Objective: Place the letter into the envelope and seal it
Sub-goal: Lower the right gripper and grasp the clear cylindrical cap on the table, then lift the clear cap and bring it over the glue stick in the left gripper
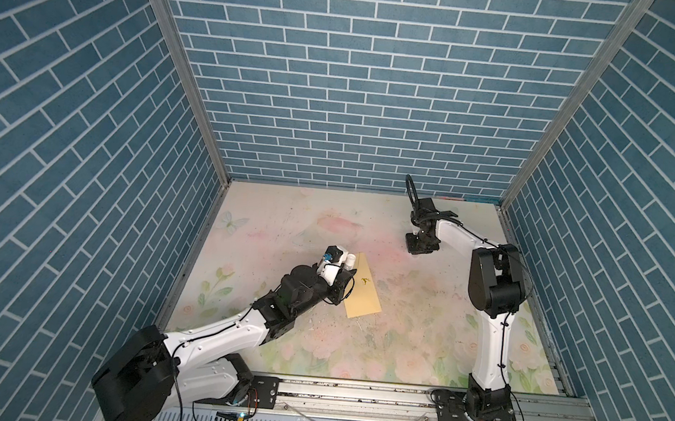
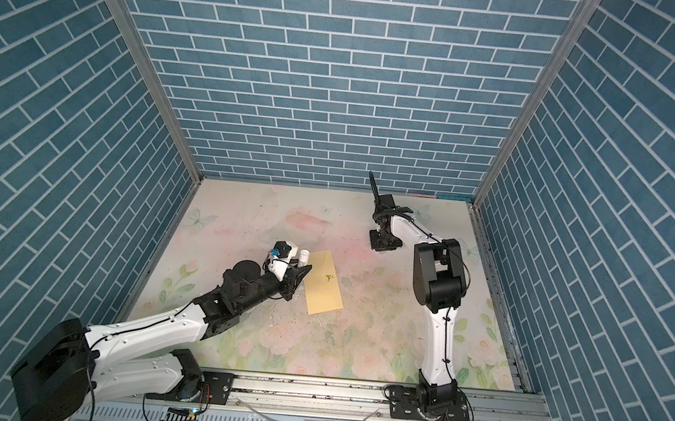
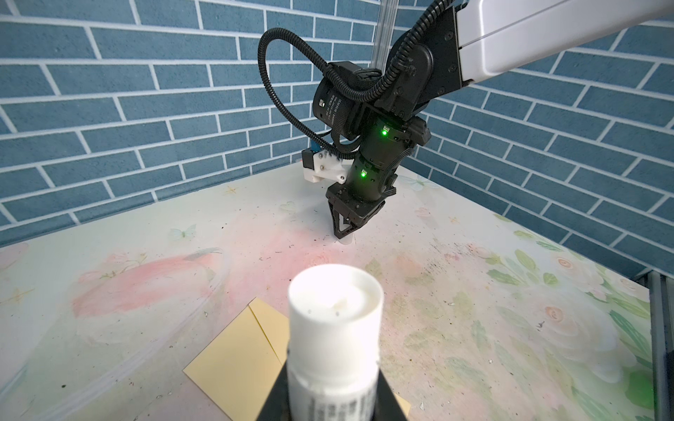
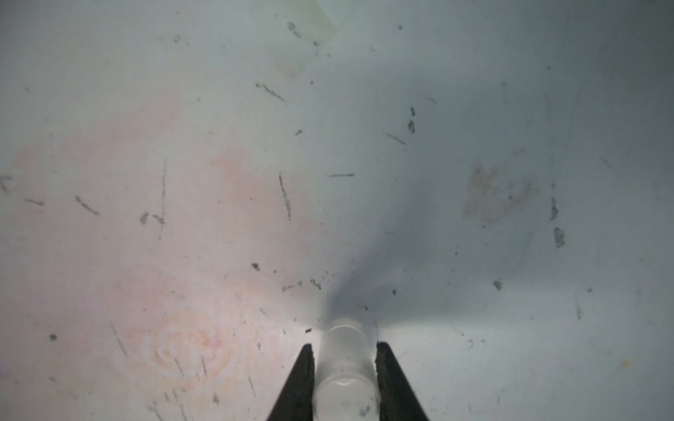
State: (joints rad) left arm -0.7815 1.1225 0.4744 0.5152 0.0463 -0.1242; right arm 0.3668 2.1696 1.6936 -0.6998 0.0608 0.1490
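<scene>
Holding a white tube tight, the left end effector hangs just beside the envelope, which lies flat on the flowery surface. Well apart from it, the right end effector pinches a small clear cap that stands on the surface.

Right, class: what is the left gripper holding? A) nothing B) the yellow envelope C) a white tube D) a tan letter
C: the left wrist view shows a white tube clamped in the left gripper. The envelope lies flat on the table, and the right gripper pinches a small translucent cap.
</scene>
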